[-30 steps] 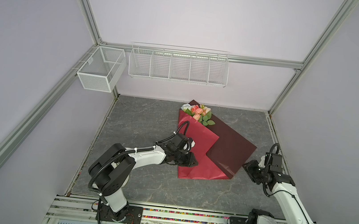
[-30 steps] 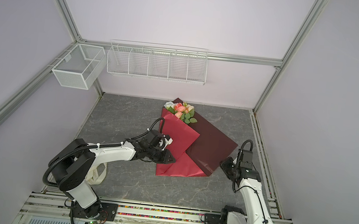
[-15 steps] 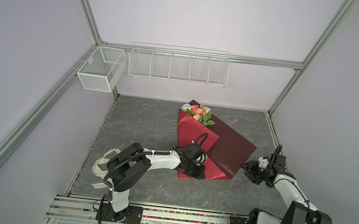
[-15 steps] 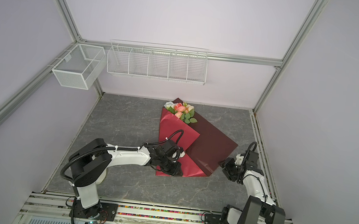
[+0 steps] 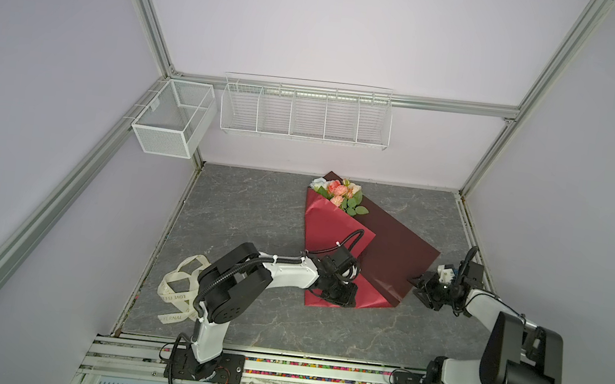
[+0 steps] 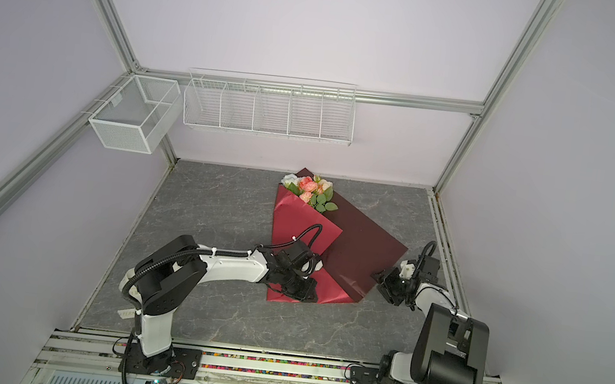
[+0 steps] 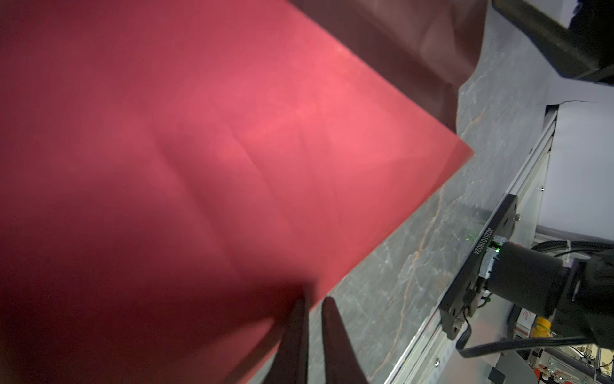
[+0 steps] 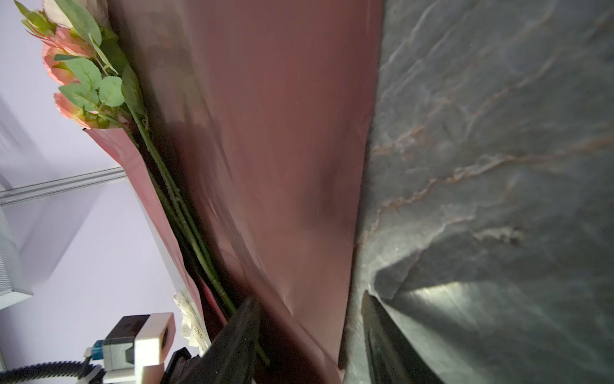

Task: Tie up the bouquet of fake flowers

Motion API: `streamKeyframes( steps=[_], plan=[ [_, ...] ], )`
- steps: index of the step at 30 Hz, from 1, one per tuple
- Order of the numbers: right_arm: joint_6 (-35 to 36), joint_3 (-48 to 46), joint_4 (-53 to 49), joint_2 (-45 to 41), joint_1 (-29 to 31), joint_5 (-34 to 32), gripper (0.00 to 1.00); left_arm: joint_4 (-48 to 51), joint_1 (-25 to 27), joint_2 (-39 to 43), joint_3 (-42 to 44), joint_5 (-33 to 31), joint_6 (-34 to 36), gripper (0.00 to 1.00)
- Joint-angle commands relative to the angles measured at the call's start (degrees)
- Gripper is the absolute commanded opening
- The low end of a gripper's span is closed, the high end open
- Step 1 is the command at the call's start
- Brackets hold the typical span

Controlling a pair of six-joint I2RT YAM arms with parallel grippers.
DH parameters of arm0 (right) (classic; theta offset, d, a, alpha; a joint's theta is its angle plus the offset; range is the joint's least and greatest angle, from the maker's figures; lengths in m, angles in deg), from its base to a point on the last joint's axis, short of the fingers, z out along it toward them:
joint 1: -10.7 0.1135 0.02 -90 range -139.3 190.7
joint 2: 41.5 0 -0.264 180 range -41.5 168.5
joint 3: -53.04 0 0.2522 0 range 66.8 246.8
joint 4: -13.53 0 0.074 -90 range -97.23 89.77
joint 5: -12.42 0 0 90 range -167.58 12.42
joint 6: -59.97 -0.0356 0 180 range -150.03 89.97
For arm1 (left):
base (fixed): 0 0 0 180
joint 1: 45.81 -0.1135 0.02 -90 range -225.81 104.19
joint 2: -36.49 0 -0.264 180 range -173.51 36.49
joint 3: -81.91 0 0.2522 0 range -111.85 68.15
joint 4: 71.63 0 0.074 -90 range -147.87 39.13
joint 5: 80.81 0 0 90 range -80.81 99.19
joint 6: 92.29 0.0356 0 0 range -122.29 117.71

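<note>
The bouquet of fake flowers lay on a grey, stone-patterned table inside a booth with pale lilac walls. A long wire rack hung on the back wall. The blossoms pointed to that wall, and the stems ran forward inside dark-red paper. The left gripper was at the paper's front edge, well apart from the blossoms. Its jaws were almost together, and I cannot tell if they pinched the sheet. The right gripper stood spread just beside the paper's right corner. A cream ribbon lay near the table's left edge. Bare surface showed in front of the paper and to its left.
</note>
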Motion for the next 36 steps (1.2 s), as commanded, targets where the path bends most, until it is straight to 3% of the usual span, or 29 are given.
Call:
streamKeyframes(
  steps=[1,10,15,27,36],
  plan=[
    [-2.0,-2.5,7.0,2.3,-0.2,2.5,0.52,1.1,0.2,-1.3,-1.7,-0.3,1.4,0.11],
    [-4.2,-6.0,19.2,1.6,-0.1,8.4,0.51,2.1,0.2,-2.4,-1.7,-1.2,2.1,0.1],
    [-4.4,-5.2,20.8,-0.9,1.5,10.2,0.48,1.6,0.2,-2.5,-1.8,-1.2,1.8,0.1],
    [-1.6,-0.4,13.4,-4.8,10.9,1.1,0.36,-1.3,0.3,-0.9,0.3,-2.6,0.1,0.1],
    [-4.3,5.2,7.6,-10.2,20.5,-8.1,0.41,-4.3,0.2,0.1,2.1,-2.9,-1.5,0.09]
  ],
)
